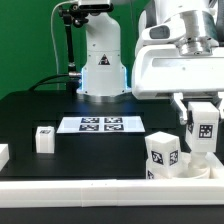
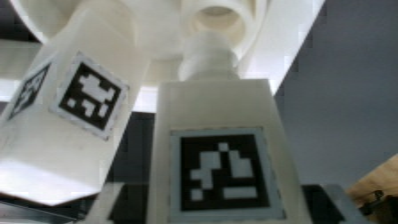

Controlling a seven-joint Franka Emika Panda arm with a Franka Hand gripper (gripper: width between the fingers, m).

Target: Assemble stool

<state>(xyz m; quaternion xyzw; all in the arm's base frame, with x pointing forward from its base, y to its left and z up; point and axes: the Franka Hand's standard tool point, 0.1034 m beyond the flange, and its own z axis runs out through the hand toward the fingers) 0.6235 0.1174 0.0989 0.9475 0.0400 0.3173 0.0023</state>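
Gripper [image 1: 201,116] is seen clamped on a leg [image 1: 203,136] in the exterior view; its peg [image 2: 210,62] at the seat [image 2: 281,35] is shown in both views.

- No words, brand names or numbers can be read anywhere.
- The marker board [image 1: 100,125] on the bench [image 1: 30,108] carries black-and-white square tags [image 1: 88,124], which are coded patterns only.
- Such tags sit on each stool leg: lone leg [image 1: 44,138], front leg [image 1: 163,152], third leg [image 1: 203,128].
- The wrist view shows three leg tags close up, without letters.
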